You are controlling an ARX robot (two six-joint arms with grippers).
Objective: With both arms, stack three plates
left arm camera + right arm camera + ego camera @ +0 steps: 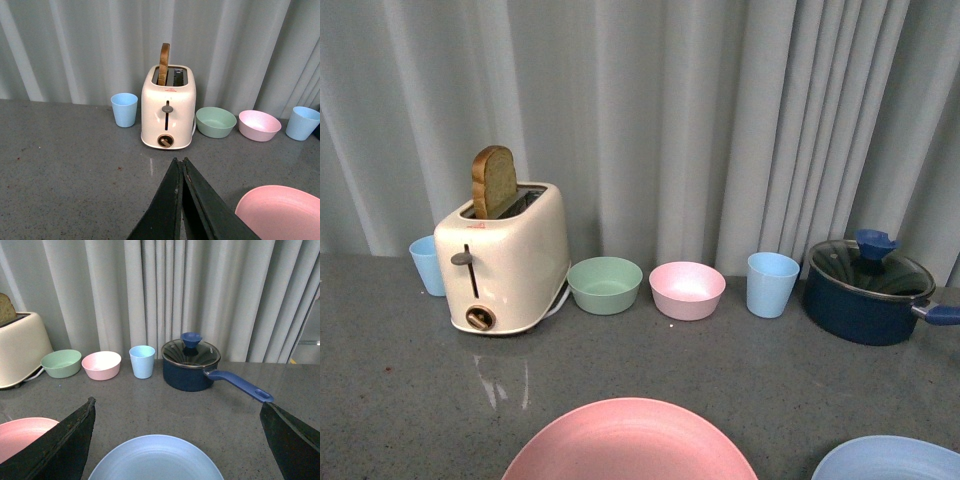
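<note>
Straight ahead, the front view takes in a grey speckled counter (400,360) backed by a pleated grey curtain (650,100). Along the far side stand, left to right, a pale blue left cup (424,262) half hidden behind a glossy cream toaster (505,260) holding a brown slice of toast (493,182), a matte green bowl (605,284), a pink bowl (687,289), a pale blue right cup (771,283) and a dark blue pot (865,295) with a glass lid. At the near edge the round, matte pink plate (630,445) lies in the centre and the blue plate (890,460) in the near right corner, apart from it. The frame cuts off both.

Only the wrist views show the end effectors. The left wrist view has the left end effector (179,161) clenched on nothing, its two dark fingers pressed together and pointing at the toaster. The pink plate's rim lies to its right, and the left cup shows whole.

The right wrist view has the right end effector (176,405) released, its dark fingers spread wide. The blue plate lies flat on the counter between them. The pot's long blue handle, cut short in front, shows in full, angled toward the near right.
</note>
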